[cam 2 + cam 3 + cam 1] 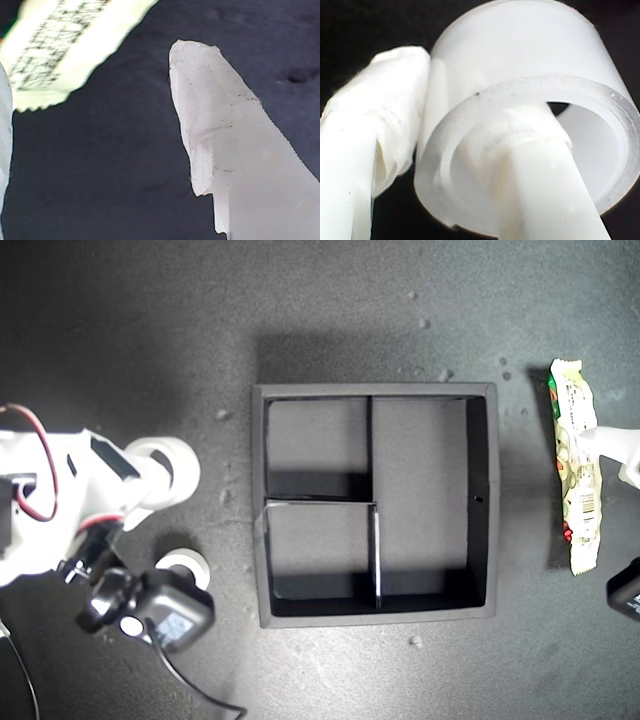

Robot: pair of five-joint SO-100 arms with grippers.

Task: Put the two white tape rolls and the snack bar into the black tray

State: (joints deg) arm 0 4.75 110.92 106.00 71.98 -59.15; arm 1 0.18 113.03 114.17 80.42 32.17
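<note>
In the exterior view the black tray [480,502] holds nothing: all three compartments are bare. The snack bar [574,465] lies on the bench beyond the tray's wall at the exterior view's right. The wider tape roll [165,468] and the smaller tape roll [185,563] sit off its opposite wall.

First wrist view: my first tool [95,135] gapes wide beside the bar's crimped end, gripping nothing.

Second wrist view: my second tool [465,145] pinches the wider roll's wall, one finger through its core.

Nothing is placed yet.
</note>
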